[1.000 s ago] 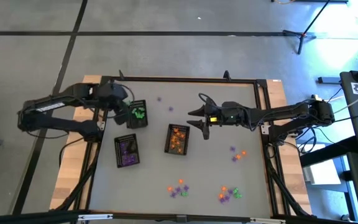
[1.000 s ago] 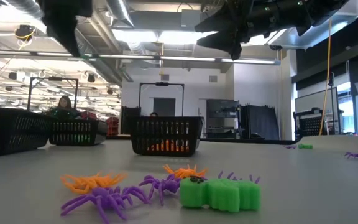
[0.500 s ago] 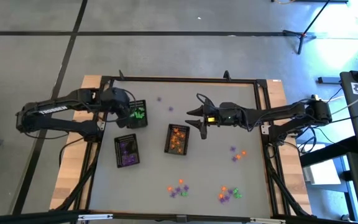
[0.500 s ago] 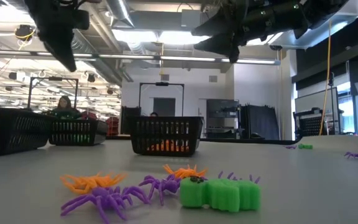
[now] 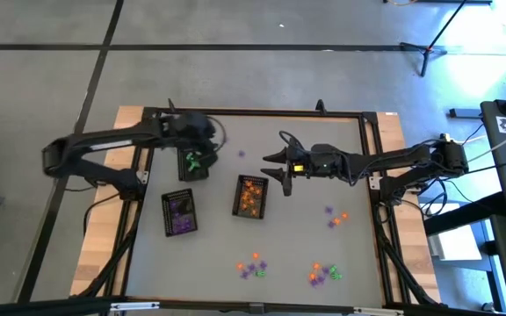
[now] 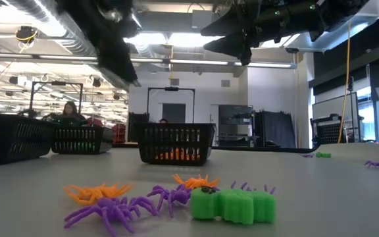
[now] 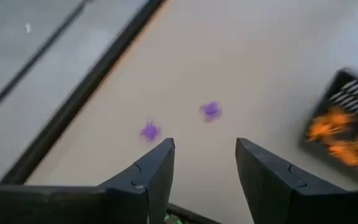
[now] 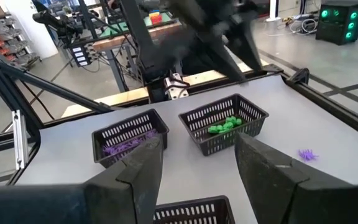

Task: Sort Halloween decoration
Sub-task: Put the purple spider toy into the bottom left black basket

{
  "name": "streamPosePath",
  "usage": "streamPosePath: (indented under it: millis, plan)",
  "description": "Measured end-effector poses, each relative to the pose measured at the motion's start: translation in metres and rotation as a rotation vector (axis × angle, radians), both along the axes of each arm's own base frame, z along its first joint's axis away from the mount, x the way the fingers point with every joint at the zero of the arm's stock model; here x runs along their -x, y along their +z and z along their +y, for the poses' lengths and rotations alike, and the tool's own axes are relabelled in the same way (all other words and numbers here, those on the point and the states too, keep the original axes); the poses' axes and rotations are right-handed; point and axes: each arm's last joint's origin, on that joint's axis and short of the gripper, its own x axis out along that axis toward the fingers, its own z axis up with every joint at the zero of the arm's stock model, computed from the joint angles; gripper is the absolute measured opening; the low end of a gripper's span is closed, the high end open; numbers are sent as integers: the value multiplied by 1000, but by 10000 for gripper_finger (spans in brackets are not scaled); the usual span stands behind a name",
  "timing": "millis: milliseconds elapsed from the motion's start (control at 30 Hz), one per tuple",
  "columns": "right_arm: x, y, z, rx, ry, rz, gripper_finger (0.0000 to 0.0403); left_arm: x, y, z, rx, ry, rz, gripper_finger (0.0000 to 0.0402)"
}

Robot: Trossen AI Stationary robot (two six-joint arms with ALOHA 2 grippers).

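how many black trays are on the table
3: the tray with green pieces by the left gripper, the tray with purple pieces nearer the front, the tray with orange pieces mid-table.

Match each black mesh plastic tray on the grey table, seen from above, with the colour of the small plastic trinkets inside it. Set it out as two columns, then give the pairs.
Column 1:
1. Black mesh plastic tray nearest the left arm
2. Black mesh plastic tray at the table's left edge, nearer the front
3. Black mesh plastic tray nearest the right arm's tool

Column 2:
A. orange
B. green
C. purple

Pairs: 1-B, 2-C, 3-A
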Motion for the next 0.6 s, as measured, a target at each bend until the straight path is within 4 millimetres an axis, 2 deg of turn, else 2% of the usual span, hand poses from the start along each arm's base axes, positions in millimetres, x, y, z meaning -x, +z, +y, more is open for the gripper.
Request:
streamPosePath:
  millis: [167, 333, 433, 600]
  plan:
    - [0, 0, 0, 0, 0, 0, 198, -26, -47, 34, 0, 56, 147, 162]
    - [0, 0, 0, 2, 1, 1, 198, -44, -87, 61, 35, 91, 160, 161]
    - [0, 0, 0, 3, 1, 1, 198, -51, -103, 74, 64, 148, 168, 161]
    - [0, 0, 0, 7, 2, 1, 198, -64, -115, 88, 115, 220, 169, 161]
